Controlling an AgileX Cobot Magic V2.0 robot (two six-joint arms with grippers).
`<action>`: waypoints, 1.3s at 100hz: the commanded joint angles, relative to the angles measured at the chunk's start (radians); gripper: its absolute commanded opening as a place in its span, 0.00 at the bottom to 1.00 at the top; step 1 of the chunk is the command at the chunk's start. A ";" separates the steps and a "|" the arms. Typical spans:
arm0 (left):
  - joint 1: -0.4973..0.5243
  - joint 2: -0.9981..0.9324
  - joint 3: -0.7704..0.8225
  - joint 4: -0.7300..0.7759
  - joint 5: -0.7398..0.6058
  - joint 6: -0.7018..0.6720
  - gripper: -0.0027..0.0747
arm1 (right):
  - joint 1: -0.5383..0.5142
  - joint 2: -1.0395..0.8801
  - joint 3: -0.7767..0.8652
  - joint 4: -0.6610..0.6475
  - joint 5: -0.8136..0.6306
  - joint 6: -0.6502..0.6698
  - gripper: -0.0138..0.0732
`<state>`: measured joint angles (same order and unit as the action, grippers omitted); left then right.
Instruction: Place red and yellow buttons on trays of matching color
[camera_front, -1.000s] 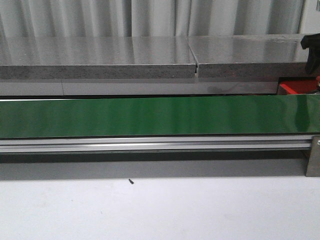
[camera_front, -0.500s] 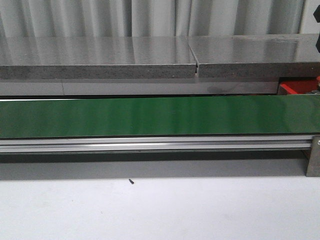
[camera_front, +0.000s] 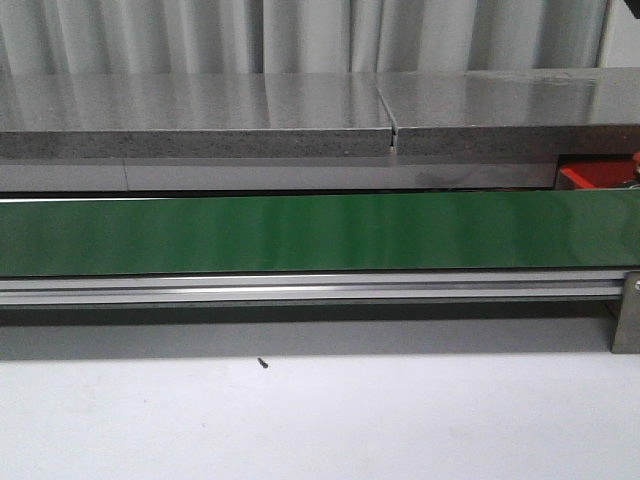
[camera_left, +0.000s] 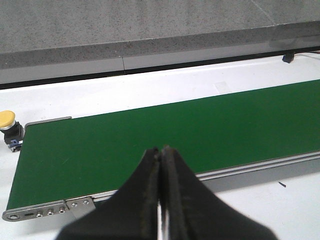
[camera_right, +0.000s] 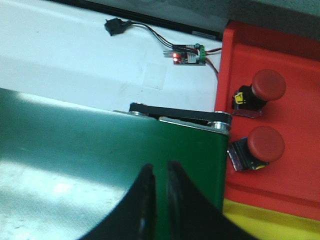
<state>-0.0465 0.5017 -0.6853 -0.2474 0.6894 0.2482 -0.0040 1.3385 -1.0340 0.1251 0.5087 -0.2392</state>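
A yellow button (camera_left: 7, 119) on a black base stands on the white table just off the belt's end. My left gripper (camera_left: 161, 150) hovers above the green belt (camera_left: 165, 135), shut and empty. Two red buttons (camera_right: 268, 84) (camera_right: 266, 143) lie in the red tray (camera_right: 300, 50), past the belt's other end. My right gripper (camera_right: 160, 170) hangs over the belt beside that tray, its fingers parted by a narrow gap with nothing between them. A yellow strip (camera_right: 280, 220), seemingly a yellow tray's edge, borders the red one. The front view shows only a corner of the red tray (camera_front: 595, 175) and no gripper.
The long green belt (camera_front: 300, 232) runs across the table on an aluminium frame (camera_front: 300, 290), with a grey stone ledge (camera_front: 200, 120) behind it. A small circuit board (camera_right: 187, 55) with wires and a black switch (camera_right: 116, 26) lie near the red tray. A tiny dark speck (camera_front: 262, 363) lies on the table.
In the front view, the black part of my right arm at the upper right edge has drawn out of the picture. The belt and tray have not moved.
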 joint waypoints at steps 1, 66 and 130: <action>-0.005 0.004 -0.027 -0.012 -0.070 -0.003 0.01 | 0.013 -0.088 0.010 0.016 -0.058 -0.009 0.07; -0.005 0.004 -0.027 -0.016 -0.070 -0.003 0.01 | 0.022 -0.699 0.465 0.082 -0.062 -0.009 0.03; -0.004 0.015 -0.027 -0.007 -0.092 -0.005 0.01 | 0.022 -0.973 0.554 0.085 0.007 -0.009 0.03</action>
<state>-0.0465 0.5017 -0.6853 -0.2474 0.6876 0.2482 0.0141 0.3592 -0.4555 0.1983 0.5791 -0.2398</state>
